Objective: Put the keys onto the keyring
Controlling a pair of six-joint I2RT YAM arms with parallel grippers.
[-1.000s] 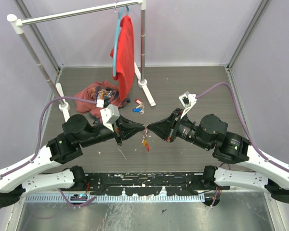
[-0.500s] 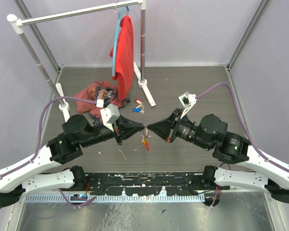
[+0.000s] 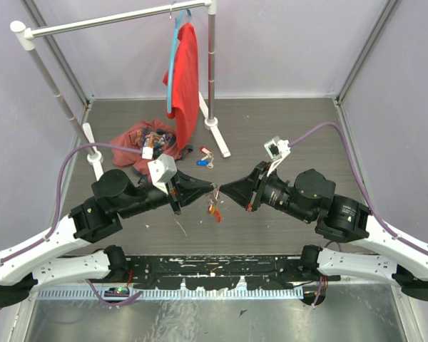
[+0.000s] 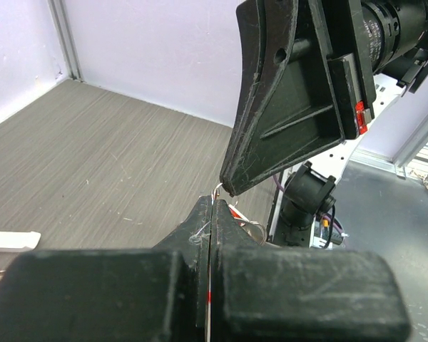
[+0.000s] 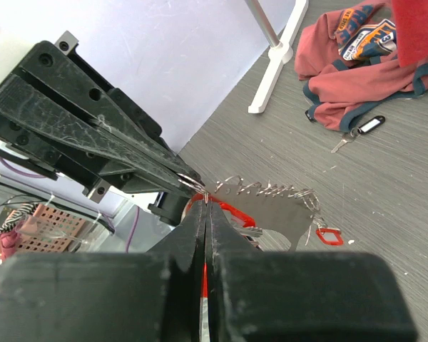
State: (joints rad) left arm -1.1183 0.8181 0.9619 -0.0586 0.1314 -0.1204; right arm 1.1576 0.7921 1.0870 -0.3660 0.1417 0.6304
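My left gripper (image 3: 211, 189) and right gripper (image 3: 220, 190) meet tip to tip above the middle of the floor, both shut. The keyring (image 3: 215, 209) hangs between and below them, its red tag showing. In the right wrist view the left fingertips (image 5: 184, 178) pinch a thin silver ring (image 5: 197, 187) at the end of the silver chain (image 5: 278, 189). The red tag (image 5: 235, 212) runs into my right jaws, and a small red tag (image 5: 329, 236) dangles from the chain. In the left wrist view the right fingers (image 4: 285, 114) point down at my left tips (image 4: 212, 206). Two tagged keys (image 3: 204, 157) lie on the floor.
A crumpled red shirt (image 3: 144, 141) lies at the left by the rack's foot (image 3: 95, 160). Another red shirt (image 3: 187, 78) hangs on a blue hanger (image 3: 172, 64) from the clothes rack (image 3: 114, 20). A black-tagged key (image 5: 364, 129) lies beside the floor shirt (image 5: 349, 68).
The right arm has shifted very slightly; the grippers stay tip to tip with the keyring hanging between them.
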